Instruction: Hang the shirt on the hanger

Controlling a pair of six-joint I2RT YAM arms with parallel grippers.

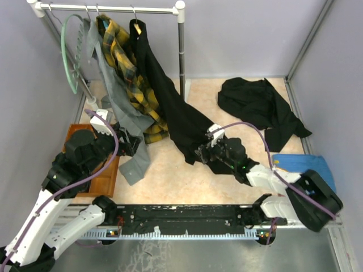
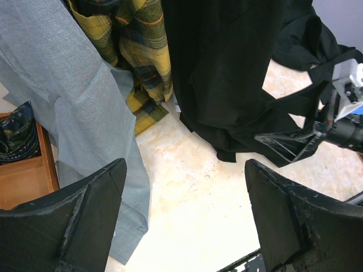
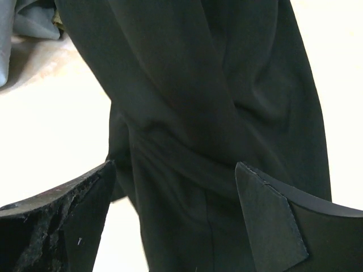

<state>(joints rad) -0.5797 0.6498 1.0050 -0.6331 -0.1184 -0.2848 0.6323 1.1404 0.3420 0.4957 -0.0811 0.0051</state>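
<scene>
Beige marbled tabletop (image 1: 170,175), lilac walls (image 1: 238,39); shirt (image 1: 164,96) hangs from rail (image 1: 113,8). Left jaws, right jaws gape, gripping nothing.

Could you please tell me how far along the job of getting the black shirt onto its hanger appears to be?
Done, it seems: the large plain black long-sleeved shirt hangs from the slim yellow hanger, hooked on the white rail. In hand: nothing is gripped. The right gripper sits at the shirt's lower fabric with jaws open, and the left gripper is open too. Left: probably only backing the arms away.
</scene>
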